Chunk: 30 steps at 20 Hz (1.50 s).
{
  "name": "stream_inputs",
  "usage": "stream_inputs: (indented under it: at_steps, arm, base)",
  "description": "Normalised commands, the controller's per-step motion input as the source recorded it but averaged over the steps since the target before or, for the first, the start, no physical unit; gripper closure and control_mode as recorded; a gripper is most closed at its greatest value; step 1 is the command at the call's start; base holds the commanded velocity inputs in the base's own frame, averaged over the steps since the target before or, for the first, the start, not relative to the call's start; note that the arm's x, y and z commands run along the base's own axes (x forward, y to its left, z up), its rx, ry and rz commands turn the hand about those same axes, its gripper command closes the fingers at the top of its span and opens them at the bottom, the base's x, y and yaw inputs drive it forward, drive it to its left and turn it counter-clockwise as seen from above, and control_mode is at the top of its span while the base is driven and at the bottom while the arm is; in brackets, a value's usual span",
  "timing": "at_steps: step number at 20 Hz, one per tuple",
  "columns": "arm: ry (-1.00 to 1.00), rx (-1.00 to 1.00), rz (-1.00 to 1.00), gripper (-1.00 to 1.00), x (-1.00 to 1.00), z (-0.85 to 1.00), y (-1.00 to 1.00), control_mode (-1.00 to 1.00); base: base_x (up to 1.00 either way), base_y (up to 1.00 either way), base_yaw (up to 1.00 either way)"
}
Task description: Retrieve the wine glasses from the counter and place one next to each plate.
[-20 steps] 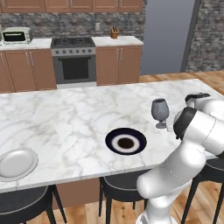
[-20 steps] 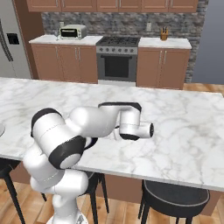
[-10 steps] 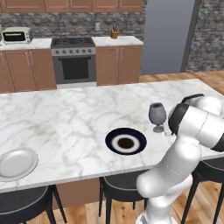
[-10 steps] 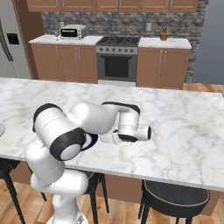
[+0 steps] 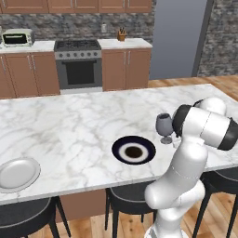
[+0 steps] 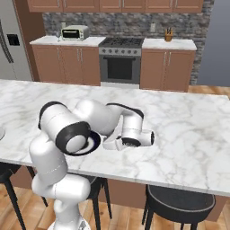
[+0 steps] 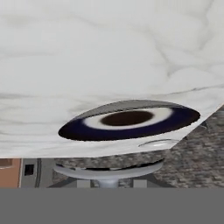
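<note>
Since a second earlier, the wine glass (image 5: 164, 127) had been carried lower and slightly toward the dark plate (image 5: 134, 152), with the arm's elbow raised and swung left toward it. The jaws themselves were hidden behind the white wrist in the left base view, but the glass had moved along with the arm, so they were pinching it. In the left base view, the glass was seen upright, its foot resting on or just above the marble bench (image 5: 69, 130), just beside the dark plate on its right. In the hand view, the glass's flat round foot (image 7: 109, 171) was seen close at the bottom, with the dark plate (image 7: 129, 119) lying beyond it on the marble. A second, light-grey plate (image 5: 17, 174) was seen near the left end of the bench, well apart from the glass. Black stools (image 5: 128, 195) were tucked under the near edge. Behind the bench, a stove (image 5: 78, 65) was set between brown cabinets, with a toaster oven (image 5: 17, 37) on the far counter.
</note>
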Motion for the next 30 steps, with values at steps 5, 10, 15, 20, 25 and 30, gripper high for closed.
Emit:
stream_inputs:
  at_steps: [5,10,15,20,25,30]
  arm:
    - [0.00,0.00,0.04,1.00,0.09,-0.21,0.00,-1.00]
    - [0.00,0.00,0.05,1.00,0.09,-0.22,0.00,-1.00]
    - [0.00,0.00,0.03,1.00,0.19,-0.18,0.03,-1.00]
    - [0.00,0.00,0.01,1.00,0.32,-0.28,0.13,-1.00]
    - [0.00,0.00,0.02,1.00,0.30,-0.28,0.06,-1.00]
    - [0.00,0.00,0.11,1.00,0.17,-0.09,-0.20,-1.00]
  base:
    - [0.00,0.00,0.00]
    - [0.00,0.00,0.00]
    - [0.00,0.00,0.00]
    - [0.00,0.00,0.00]
    - [0.00,0.00,0.00]
    - [0.00,0.00,0.00]
